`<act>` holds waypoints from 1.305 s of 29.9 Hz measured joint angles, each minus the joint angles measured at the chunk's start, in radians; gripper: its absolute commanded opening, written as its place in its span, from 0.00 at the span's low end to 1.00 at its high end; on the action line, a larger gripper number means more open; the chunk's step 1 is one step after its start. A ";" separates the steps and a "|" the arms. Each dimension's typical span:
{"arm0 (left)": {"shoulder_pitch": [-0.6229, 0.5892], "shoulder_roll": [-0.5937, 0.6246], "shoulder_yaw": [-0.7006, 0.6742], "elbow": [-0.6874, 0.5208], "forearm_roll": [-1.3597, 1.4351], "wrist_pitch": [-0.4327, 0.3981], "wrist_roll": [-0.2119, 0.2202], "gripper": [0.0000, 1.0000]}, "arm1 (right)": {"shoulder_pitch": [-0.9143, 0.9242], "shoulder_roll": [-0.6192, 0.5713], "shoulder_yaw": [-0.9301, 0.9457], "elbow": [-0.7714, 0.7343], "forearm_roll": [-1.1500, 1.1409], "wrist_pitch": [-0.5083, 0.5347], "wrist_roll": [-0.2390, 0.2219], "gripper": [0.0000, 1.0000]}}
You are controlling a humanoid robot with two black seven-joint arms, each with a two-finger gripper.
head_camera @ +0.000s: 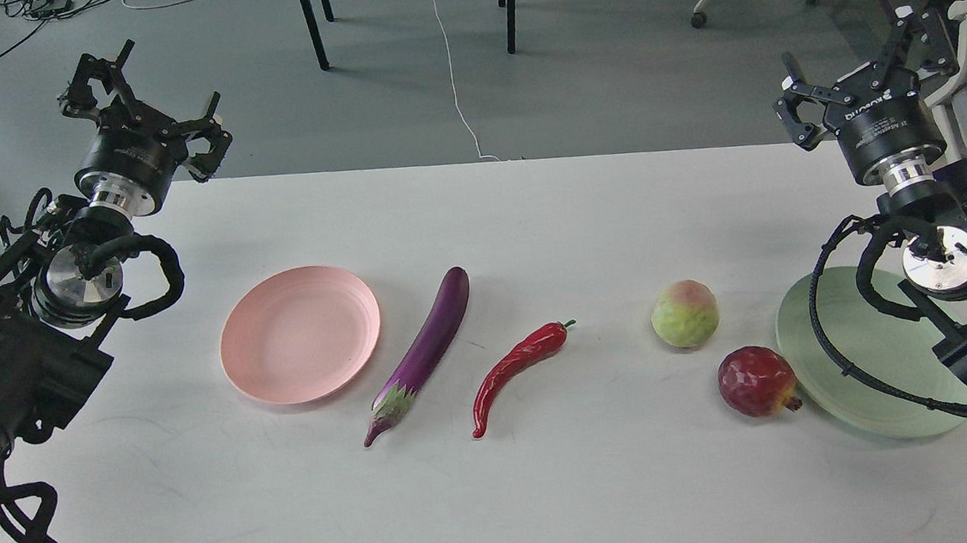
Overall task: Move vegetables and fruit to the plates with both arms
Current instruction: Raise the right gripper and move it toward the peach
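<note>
The white counter [552, 490] carried everything, with the pink plate [300, 334] as the reference. The eggplant [421, 354] lay just to the right of the pink plate, tilted, its pale calyx toward the near edge. Further right of the plate lay the red chili pepper [516, 372], apart from the eggplant, its green stem pointing away. Well to the right of the plate sat the yellow-green fruit [684, 314], and nearer than it the pomegranate [756, 381], which touched or nearly touched the rim of the green plate [870, 353] at the far right. Both plates held nothing. The left gripper [144, 108] hovered beyond the pink plate's far left, fingers spread apart, holding nothing. The right gripper [852, 74] hung above the counter's far right corner, fingers likewise apart and empty.
</note>
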State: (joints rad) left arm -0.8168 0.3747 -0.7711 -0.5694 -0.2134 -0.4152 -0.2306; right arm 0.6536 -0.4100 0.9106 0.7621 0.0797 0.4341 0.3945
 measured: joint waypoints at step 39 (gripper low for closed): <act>-0.006 0.027 0.019 0.002 0.011 -0.014 0.011 0.98 | 1.098 -0.253 -1.483 0.382 -0.584 -0.006 0.000 0.99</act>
State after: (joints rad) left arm -0.8224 0.4013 -0.7518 -0.5675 -0.2024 -0.4292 -0.2196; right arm 1.7520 -0.6627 -0.5729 1.1439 -0.5039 0.4278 0.3944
